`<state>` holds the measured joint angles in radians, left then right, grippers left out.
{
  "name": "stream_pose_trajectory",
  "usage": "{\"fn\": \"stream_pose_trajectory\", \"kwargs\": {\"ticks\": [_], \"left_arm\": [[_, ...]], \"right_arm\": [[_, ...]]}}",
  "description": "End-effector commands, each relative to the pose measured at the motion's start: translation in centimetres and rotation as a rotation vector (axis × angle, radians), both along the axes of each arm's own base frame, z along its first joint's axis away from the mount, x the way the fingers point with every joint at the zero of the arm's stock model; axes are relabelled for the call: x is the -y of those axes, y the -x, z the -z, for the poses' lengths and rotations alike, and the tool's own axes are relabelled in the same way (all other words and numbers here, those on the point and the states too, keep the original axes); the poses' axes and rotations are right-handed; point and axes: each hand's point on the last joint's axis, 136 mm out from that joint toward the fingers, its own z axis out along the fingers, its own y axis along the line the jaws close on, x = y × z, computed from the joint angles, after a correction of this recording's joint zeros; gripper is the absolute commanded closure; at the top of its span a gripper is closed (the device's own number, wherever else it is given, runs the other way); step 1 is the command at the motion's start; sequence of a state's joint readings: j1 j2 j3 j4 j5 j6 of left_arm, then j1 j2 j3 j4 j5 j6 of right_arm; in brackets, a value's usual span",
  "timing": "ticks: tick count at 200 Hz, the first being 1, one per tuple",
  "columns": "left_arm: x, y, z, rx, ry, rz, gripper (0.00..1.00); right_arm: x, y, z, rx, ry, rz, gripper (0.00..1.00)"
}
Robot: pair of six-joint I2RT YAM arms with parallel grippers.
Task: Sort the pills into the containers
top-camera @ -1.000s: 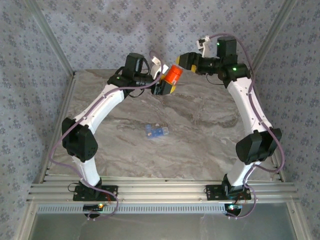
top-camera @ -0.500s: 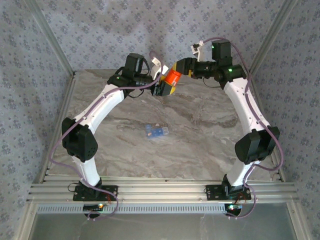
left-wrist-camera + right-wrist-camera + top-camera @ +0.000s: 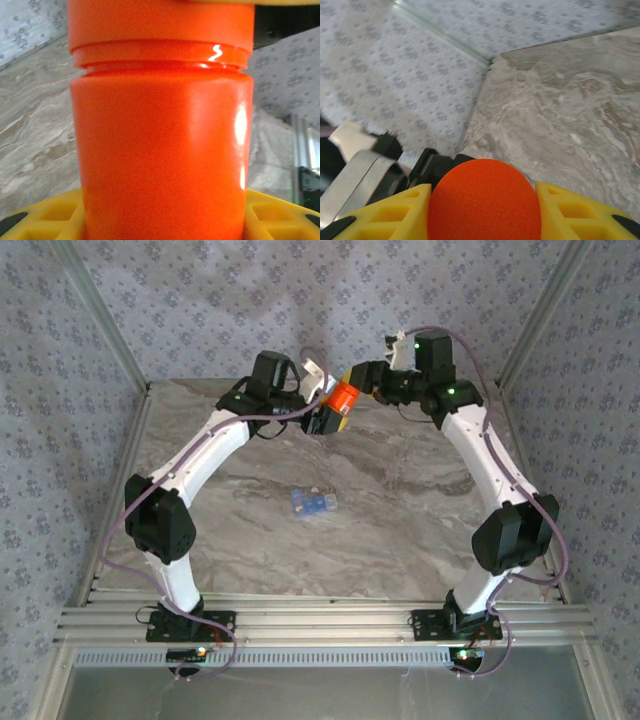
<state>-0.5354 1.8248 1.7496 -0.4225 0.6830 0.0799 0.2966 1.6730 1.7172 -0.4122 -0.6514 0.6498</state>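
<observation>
The left gripper [image 3: 327,420] is seen clamped partway closed on the orange bottle [image 3: 345,397], which is held aloft over the far middle of the table [image 3: 420,490]. The right gripper [image 3: 484,215] is closed in on the red-orange cap [image 3: 484,195], with yellow pads [image 3: 395,212] pressed against both sides. The bottle's base is hidden between the left fingers, and its contents cannot be seen. The long axis is tilted, with the cap aimed up toward the right wrist. Two containers are counted: this one, and one pale blue container [image 3: 313,502] lying mid-table, well apart, its details too small to be made out.
</observation>
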Motion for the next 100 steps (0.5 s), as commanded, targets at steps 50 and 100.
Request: {"fn": "stream_pose_trajectory", "kwargs": {"ticks": [50, 100], "left_arm": [[-1.4, -3.5, -4.0, 0.409, -0.017, -0.309, 1.00], [-2.1, -3.8, -3.3, 0.360, 0.027, -0.329, 1.00]], "right_arm": [[-1.0, 0.1, 2.2, -0.124, -0.029, 0.339, 0.57], [1.5, -0.1, -0.2, -0.100, -0.085, 0.375, 0.37]]}}
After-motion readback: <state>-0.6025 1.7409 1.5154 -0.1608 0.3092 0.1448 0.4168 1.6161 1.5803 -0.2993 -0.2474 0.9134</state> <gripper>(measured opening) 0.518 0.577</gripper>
